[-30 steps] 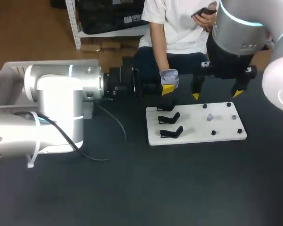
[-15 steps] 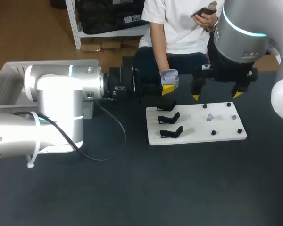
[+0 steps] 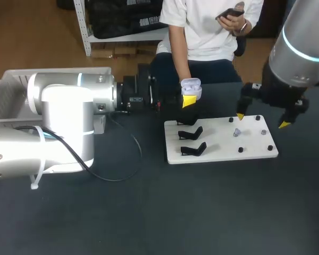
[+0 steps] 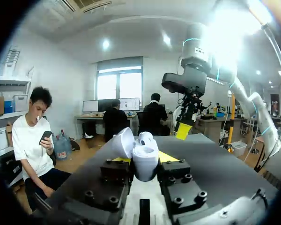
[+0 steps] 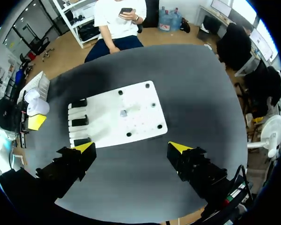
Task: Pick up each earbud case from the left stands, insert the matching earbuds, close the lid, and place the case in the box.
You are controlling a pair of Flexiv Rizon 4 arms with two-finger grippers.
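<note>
Stands (image 3: 191,134) are lining the board (image 3: 223,151) below my parted right fingers (image 3: 240,115), while my left fingers (image 3: 189,100) are clamping the open case (image 3: 191,86).

Dark table (image 3: 149,212) with a white board (image 3: 220,151)
A black cable (image 3: 140,154) loops across the tabletop, to the left of the board.

Pretty clearly a robotics lab test bench. Two chunky silver-grey robot arms, the left one (image 3: 69,101) and the right one (image 3: 300,48), come in over a dark matte tabletop (image 3: 159,212). Toward its far edge lies a flat white fixture board (image 3: 223,146) carrying a column of black stands (image 3: 191,133) and small black pegs (image 3: 241,150).
</note>
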